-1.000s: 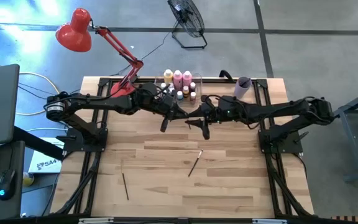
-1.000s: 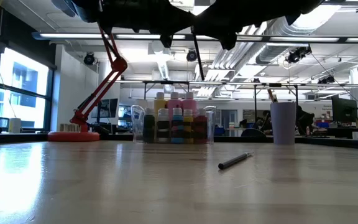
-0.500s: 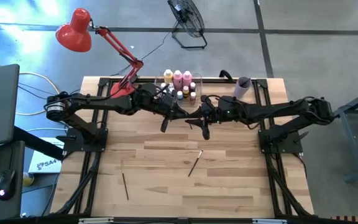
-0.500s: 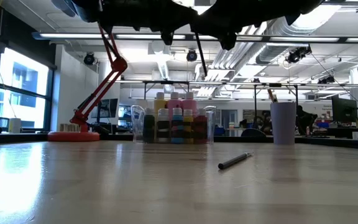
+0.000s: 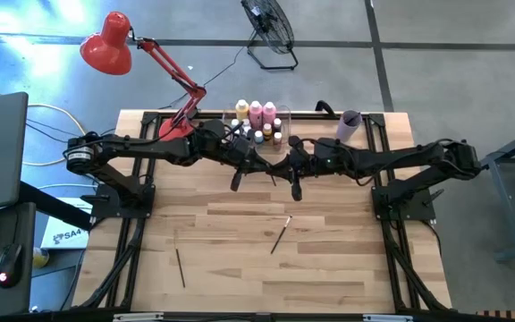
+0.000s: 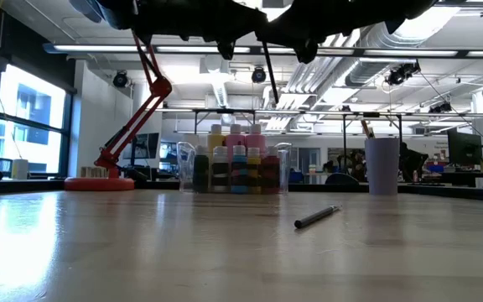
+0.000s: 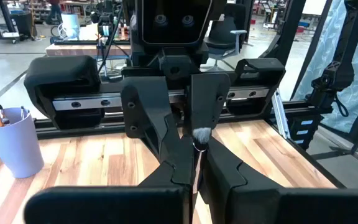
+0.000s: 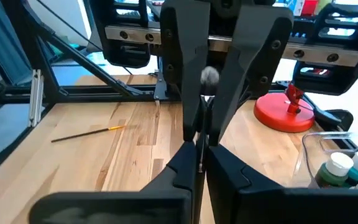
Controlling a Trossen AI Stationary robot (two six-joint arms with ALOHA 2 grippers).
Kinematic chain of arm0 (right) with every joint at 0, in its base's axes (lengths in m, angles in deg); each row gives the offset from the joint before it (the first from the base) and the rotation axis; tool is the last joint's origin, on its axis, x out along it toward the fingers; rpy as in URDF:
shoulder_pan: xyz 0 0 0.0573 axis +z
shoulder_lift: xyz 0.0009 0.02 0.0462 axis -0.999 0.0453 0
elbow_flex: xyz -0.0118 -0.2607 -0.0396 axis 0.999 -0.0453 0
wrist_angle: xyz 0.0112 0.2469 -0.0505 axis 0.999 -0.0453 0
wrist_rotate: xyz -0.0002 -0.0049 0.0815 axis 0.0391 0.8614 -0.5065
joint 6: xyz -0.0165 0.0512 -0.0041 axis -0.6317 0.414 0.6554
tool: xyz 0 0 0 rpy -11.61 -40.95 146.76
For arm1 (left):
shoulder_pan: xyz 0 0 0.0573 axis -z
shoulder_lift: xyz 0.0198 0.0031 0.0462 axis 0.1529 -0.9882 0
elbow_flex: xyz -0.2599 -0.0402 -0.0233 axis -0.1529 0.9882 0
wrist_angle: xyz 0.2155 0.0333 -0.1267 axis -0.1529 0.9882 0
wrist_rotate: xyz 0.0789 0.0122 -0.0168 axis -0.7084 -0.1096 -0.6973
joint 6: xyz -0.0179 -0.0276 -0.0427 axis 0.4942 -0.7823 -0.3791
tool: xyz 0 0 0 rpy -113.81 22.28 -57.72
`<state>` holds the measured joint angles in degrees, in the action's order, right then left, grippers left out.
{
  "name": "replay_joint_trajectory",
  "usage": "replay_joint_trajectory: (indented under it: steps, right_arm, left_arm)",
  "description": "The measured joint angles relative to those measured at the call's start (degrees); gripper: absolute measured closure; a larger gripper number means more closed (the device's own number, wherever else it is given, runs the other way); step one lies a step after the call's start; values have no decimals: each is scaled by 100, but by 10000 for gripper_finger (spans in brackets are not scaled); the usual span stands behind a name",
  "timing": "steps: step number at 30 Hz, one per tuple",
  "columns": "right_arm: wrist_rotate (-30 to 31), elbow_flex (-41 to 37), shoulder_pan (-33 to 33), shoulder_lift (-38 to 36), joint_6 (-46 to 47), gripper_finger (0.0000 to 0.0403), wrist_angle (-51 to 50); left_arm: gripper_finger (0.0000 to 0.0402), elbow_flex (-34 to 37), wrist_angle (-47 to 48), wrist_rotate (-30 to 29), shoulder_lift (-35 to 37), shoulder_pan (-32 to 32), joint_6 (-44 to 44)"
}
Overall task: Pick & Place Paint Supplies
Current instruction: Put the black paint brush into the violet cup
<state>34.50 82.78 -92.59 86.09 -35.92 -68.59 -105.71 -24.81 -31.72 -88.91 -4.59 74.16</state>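
Both my grippers meet above table centre: left gripper (image 5: 259, 166) and right gripper (image 5: 282, 168) face each other, a paintbrush (image 7: 197, 155) between them, seemingly gripped by both. Behind them sits the bin (image 5: 282, 114) of bottles (image 5: 256, 112), cup (image 5: 350, 124) to its right. Two brushes lie nearer me: one (image 5: 281, 234) centre, one (image 5: 180, 266) left.

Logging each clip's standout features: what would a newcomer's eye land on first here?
The two end effectors, left and right, meet above the table's middle, both shut on one paintbrush held in the air between them. Behind them at the far edge stands the clear bin packed with paint bottles, the lilac cup to its right. Two more brushes lie on the near boards.
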Motion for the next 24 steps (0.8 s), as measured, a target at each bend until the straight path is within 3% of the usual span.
replay_joint_trajectory:
  steps: [4, 11, 24]
  right_arm:
    - [7, -2, 28, 0, -82, 390, 10]
    - [-20, -2, 33, -4, -147, 393, 38]
    - [-28, -2, 33, -4, -131, 395, 22]
  left_arm:
    - [383, 0, -5, 15, 0, 0, 1]
    - [309, 0, -155, 7, 0, -8, -24]
    - [232, 2, -216, -29, 115, -13, 269]
